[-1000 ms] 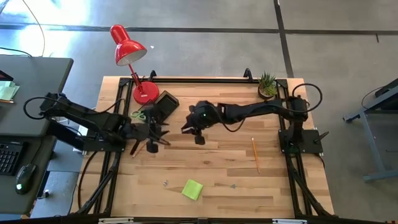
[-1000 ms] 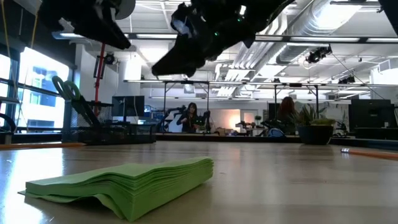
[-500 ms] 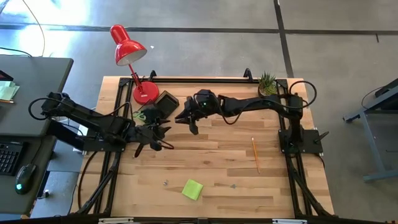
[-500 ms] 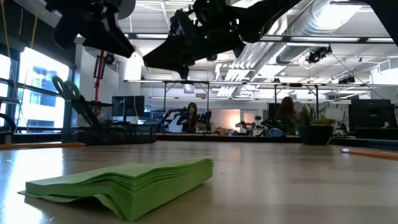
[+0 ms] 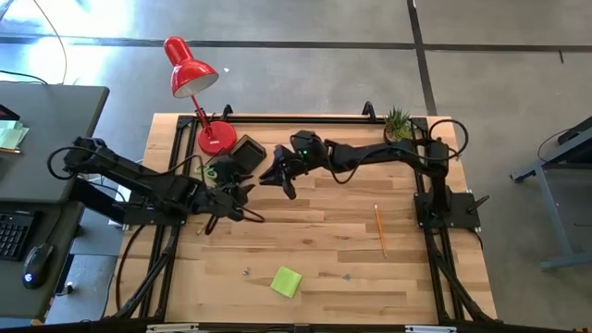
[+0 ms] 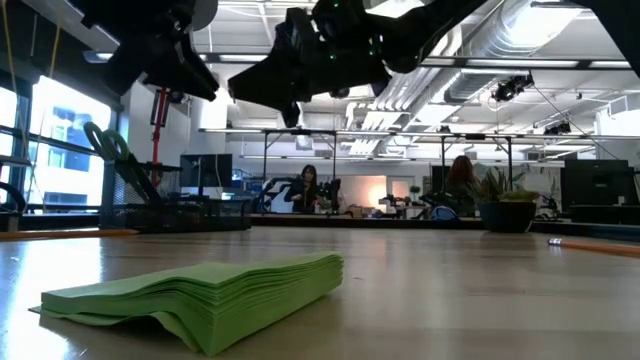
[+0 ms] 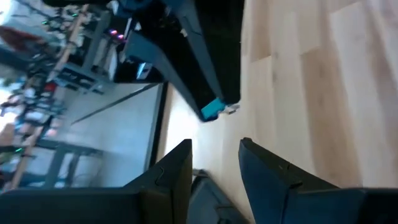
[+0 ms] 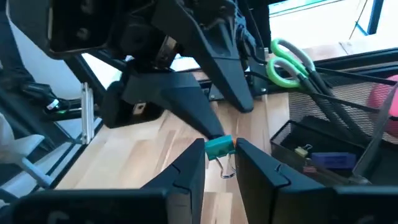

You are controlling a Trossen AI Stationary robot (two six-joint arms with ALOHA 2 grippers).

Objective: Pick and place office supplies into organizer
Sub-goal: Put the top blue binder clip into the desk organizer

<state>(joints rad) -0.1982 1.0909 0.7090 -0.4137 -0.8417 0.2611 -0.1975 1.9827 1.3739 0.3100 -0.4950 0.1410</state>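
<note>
Table: we see a pale wooden top with a black frame at its edges, and an arm mounted on either side.
Left arm: it reaches in from its own side. We find the left gripper above the wood, just in front of the organizer.
Left pincer: in its own wrist view we see the two fingers parted by a clear gap, with nothing between them.
Right arm: it stretches from the far right corner towards the middle. The right gripper hangs just beside the organizer and close to the left one.
Right pincer: we see it nearly closed, the tips pinching a teal binder clip.
Red desk lamp: it stands at the far left corner, its round base just beside the organizer.
Organizer: a black mesh tray at the far edge, between the lamp base and the right gripper. In the right wrist view we make out a purple piece and a small clip inside it.
Potted plant: far right corner.
Scissors: green handles up, leaning at the organizer.
Sticky-note pad: lime green, flat on the near part of the table, well apart from both grippers.
Pencil: orange, lying on the right half.
Teal binder clip: held in the air between the right fingertips, its wire handle hanging down.
</note>
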